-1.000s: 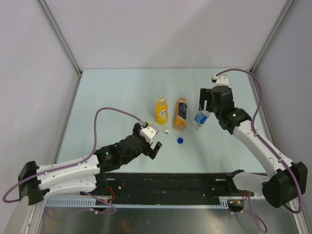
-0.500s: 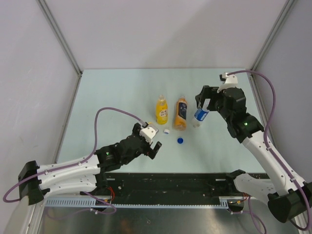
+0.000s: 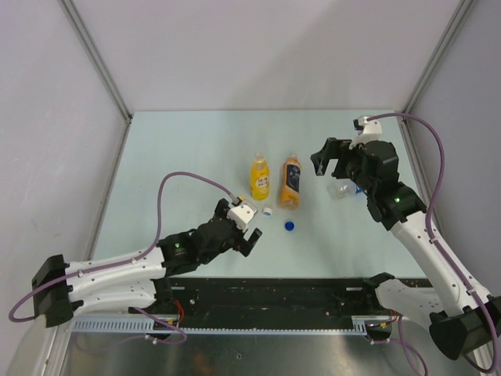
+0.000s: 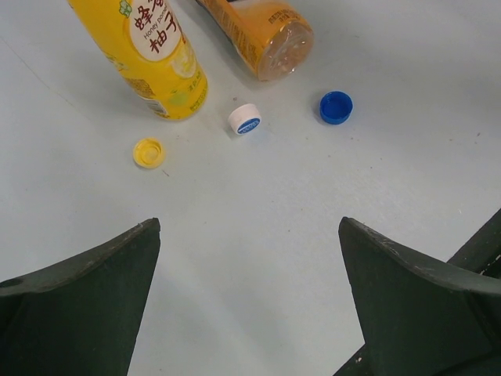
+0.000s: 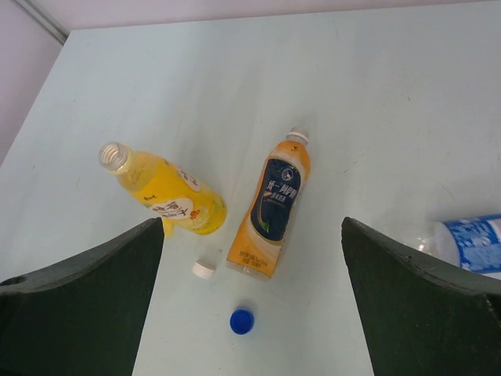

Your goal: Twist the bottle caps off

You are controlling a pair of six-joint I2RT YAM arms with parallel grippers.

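Bottle let go, all three caps off

The right hand (image 3: 329, 164) has just let go of the clear bottle (image 3: 344, 190). A second ago it held that bottle up off the bench (image 3: 180, 157). Now its two fingers are spread wide with nothing between them. The bottle lies on its side just under the hand, a little to its outer side, and is not touching it.

The left hand (image 3: 251, 241) is spread wide too and holds nothing. It has hardly moved. Just ahead of it lie the three caps, all loose on the bench. The yellow cap (image 4: 148, 152) is off to its left, the white cap (image 4: 245, 119) is in the middle, and the blue cap (image 4: 336, 107) is off to its right. Past the caps stands the yellow bottle (image 4: 149, 47), and the orange bottle (image 4: 262, 35) lies beside it.

The yellow bottle's mouth is open. The clear bottle's mouth is too small to see well. With the last bottle put down and every cap on the bench, the job looks done.
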